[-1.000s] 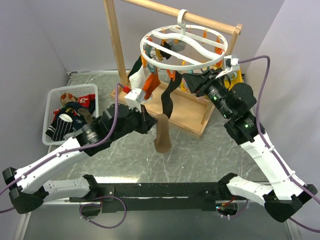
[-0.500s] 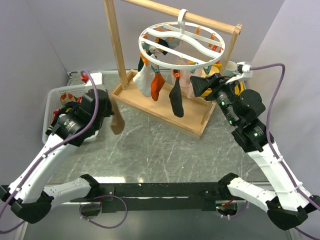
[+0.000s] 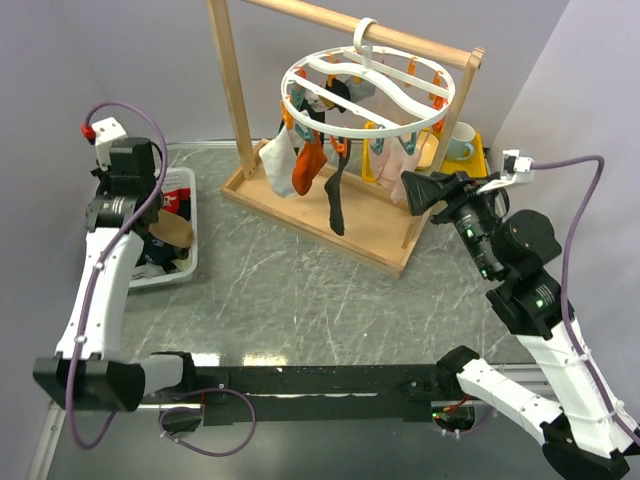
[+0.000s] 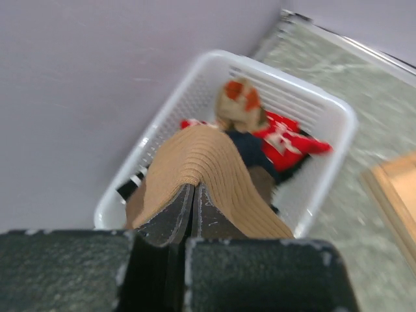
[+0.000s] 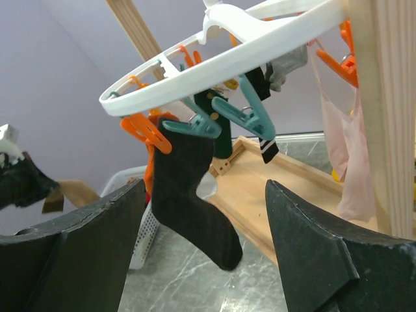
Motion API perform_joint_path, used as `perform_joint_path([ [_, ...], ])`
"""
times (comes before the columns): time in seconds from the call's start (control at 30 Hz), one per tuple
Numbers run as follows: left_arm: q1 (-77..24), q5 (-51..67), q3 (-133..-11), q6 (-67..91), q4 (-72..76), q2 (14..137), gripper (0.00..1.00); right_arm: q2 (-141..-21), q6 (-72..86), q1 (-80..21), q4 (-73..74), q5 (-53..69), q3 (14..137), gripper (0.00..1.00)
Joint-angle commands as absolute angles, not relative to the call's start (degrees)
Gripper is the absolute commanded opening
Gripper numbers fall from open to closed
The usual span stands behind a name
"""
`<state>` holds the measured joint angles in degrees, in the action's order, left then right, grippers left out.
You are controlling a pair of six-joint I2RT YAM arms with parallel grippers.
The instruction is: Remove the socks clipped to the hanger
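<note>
Right now: one brown sock in my grip, others on the ring

My left gripper (image 4: 194, 211) is pinched tight on the brown sock (image 4: 208, 162), which drapes over both fingertips above the white basket (image 4: 328, 107) at the table's left wall. That view is blurred. Under the sock I make out a red piece (image 4: 286, 140), a tan and orange one and something dark, and the sock covers the rest of the pile.

My right gripper (image 3: 412, 190) stands wide and holds nothing. It faces the hanger (image 5: 260, 44) from just outside it. A black sock (image 5: 185, 188) hangs from an orange clothespin (image 5: 195, 127) and shows in the gap between my fingers, well clear of both. A pale pink sock (image 5: 354, 162) is partly hidden by the wooden post (image 5: 390, 97). The socks on the far side sit behind the ring and pegs, so I cannot tell how many there are. An orange sock (image 3: 307, 170) and a white sock (image 3: 275, 160) hang at the ring's left.
</note>
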<state>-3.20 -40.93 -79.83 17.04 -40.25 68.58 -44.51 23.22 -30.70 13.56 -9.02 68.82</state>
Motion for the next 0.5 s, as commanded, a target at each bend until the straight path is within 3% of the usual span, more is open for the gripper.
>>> perform_joint_path([
  [0.0,-0.53,-45.26,-82.18,15.2,-35.25,73.11,0.01,-40.71,22.94,-30.41,15.9,-10.02,66.8,0.82],
  [0.23,-0.53,-31.05,-74.46,18.19,-28.84,70.06,0.04,-36.13,22.85,-30.32,20.29,-10.37,64.95,0.82],
  [0.33,-0.44,-28.31,-69.79,17.49,-25.05,67.15,0.5,-34.63,22.76,-30.32,21.44,-9.67,63.64,0.82],
  [0.37,-0.44,-27.08,-69.79,17.4,-25.22,66.97,0.75,-34.37,22.85,-30.32,21.71,-9.41,63.11,0.82],
  [0.47,-0.53,-21.31,-72.24,17.84,-28.82,66.54,0.91,-33.93,22.94,-30.32,22.76,-8.7,62.32,0.82],
])
